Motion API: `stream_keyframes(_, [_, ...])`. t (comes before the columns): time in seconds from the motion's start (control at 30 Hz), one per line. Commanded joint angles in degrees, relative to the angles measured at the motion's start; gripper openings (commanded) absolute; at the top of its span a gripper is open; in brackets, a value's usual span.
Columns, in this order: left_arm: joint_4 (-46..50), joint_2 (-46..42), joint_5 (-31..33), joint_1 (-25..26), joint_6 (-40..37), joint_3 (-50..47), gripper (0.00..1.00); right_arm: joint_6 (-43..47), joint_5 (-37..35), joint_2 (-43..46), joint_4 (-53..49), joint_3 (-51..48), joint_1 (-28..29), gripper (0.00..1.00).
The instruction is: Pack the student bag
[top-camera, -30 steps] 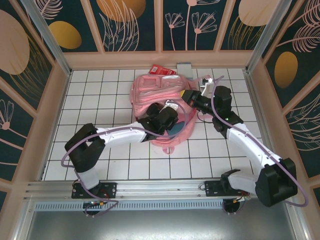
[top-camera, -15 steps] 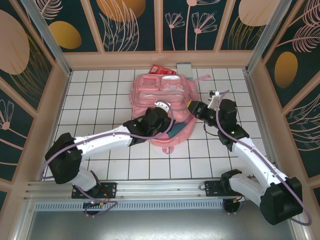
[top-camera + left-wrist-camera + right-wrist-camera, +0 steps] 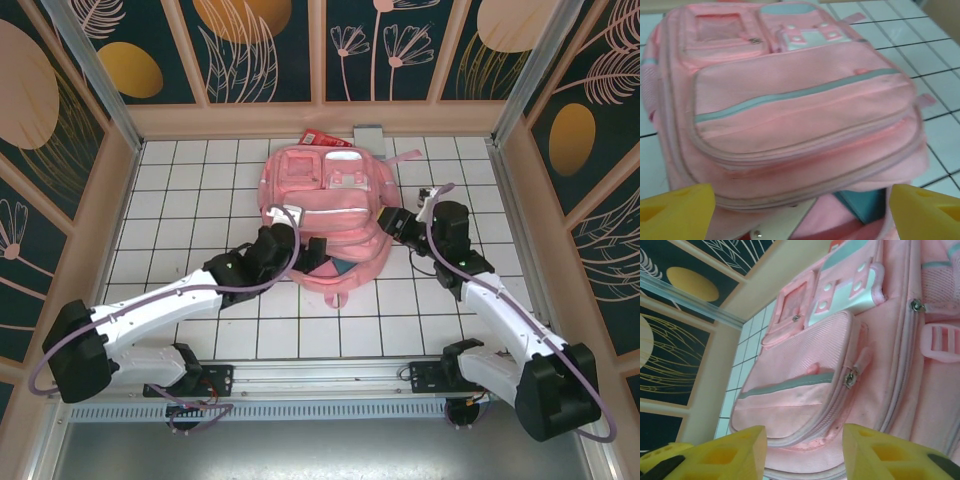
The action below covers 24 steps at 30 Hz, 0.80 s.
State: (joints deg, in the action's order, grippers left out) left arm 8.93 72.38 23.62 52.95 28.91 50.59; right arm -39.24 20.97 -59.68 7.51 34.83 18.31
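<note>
The student bag [image 3: 325, 205] lies flat on the white tiled table, pink with a pale stripe across its front pocket. Its near edge gapes, showing a teal item [image 3: 865, 204] and a white piece [image 3: 782, 222] inside. My left gripper [image 3: 283, 228] sits at the bag's near-left edge. In the left wrist view the left gripper [image 3: 800, 220] has its yellow fingertips [image 3: 675, 210] wide open, nothing between them. My right gripper [image 3: 392, 222] is at the bag's right side. In the right wrist view the right gripper [image 3: 802, 455] is open and empty, facing the student bag [image 3: 805, 380] and its zip pull [image 3: 849, 378].
A red packet [image 3: 322, 139] and a grey block [image 3: 368, 133] lie behind the bag against the back wall. Wooden walls close in the table on three sides. Bare tiles lie to the left and to the near side of the bag.
The left arm has drawn back from over the bag toward the near left. The right gripper has gone from shut to open and shifted slightly nearer along the bag's right side.
</note>
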Motion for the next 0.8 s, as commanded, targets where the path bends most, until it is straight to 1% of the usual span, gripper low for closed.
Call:
stream_keyframes(0.0, [3.16,3.95,0.72,-5.11,3.68,1.46,0.85,1.45,-0.83,-0.89,2.24,-0.54,-0.43,0.46])
stream_keyframes(0.13, [0.63,7.8,-3.32,-11.16,3.88,3.14,0.85,2.06,-1.45,-1.36,2.4,-0.86,-0.38,0.48])
stream_keyframes(0.27, [0.3,12.19,-8.39,-17.42,5.67,4.78,0.8,2.8,-2.04,-2.17,2.32,-1.07,-0.42,0.5])
stream_keyframes(0.33, [-1.72,12.63,-10.65,-19.08,6.39,4.78,0.78,3.28,-2.87,-2.89,2.51,-1.32,-0.46,0.51])
stream_keyframes(0.47, [-4.91,13.67,-15.59,-20.4,6.38,7.9,0.73,4.06,-5.74,-5.84,2.65,-1.28,-0.7,0.52])
stream_keyframes(0.53, [-5.33,15.36,-17.55,-20.42,6.4,9.22,0.73,4.18,-7.55,-7.13,3.14,-1.34,-0.81,0.52])
stream_keyframes(0.63, [-1.95,19.3,-16.8,-20.53,8.28,11.61,0.73,4.51,-8.96,-8.94,4.24,-1.27,-1.43,0.53])
stream_keyframes(0.7, [-3.36,20.49,-17.62,-20.54,9.61,10.77,0.7,4.64,-9.86,-10.65,4.44,-0.7,-1.86,0.53])
stream_keyframes(0.77, [-5.62,21.32,-19.6,-20.56,10.72,9.62,0.63,4.83,-9.83,-13.07,5.33,-0.14,-2.47,0.54])
